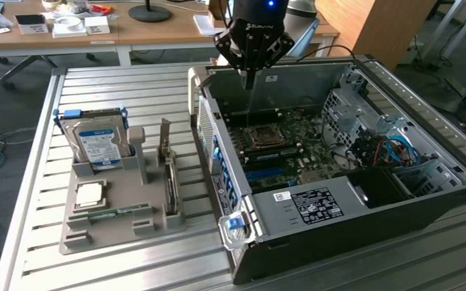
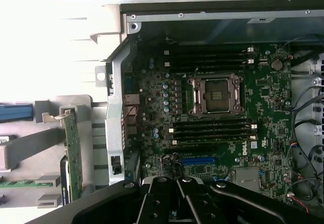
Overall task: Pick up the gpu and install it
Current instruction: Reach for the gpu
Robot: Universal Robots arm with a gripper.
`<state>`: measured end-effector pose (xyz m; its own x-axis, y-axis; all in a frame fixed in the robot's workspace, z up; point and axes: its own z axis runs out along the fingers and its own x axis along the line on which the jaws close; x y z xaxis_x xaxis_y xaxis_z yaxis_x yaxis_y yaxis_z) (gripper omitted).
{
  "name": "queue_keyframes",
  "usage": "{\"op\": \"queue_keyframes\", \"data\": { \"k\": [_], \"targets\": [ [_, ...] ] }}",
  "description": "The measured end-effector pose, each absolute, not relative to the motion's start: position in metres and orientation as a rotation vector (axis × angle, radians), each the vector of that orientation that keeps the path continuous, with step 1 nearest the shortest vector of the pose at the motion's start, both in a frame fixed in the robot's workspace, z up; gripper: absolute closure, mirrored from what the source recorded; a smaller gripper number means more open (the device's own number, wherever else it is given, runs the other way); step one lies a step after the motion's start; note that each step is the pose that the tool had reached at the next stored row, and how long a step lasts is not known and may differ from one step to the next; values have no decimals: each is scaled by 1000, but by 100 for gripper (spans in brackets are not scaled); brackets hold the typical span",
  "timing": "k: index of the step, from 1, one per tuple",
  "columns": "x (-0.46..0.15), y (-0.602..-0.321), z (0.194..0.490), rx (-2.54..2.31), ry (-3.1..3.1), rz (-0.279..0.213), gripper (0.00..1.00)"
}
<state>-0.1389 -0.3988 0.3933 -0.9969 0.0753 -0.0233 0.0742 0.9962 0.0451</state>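
One closed pincer point(image 1: 249, 83) above computer case point(image 1: 354, 233)

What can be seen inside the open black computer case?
A green motherboard with an empty silver processor socket and a long blue slot. The shut black claw covers part of the board.

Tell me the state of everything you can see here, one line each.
gripper: shut, empty, over the computer case
gpu: on edge in the tray, untouched
hard drive: upright in the tray
computer case: side open
blue slot: empty
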Motion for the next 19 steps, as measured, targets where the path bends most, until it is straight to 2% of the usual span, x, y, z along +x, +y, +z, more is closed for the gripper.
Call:
{"op": "queue_keyframes", "data": {
  "k": [19],
  "targets": [
    [-155, -399, 393, 117, 3114, 69, 89]
  ]
}}
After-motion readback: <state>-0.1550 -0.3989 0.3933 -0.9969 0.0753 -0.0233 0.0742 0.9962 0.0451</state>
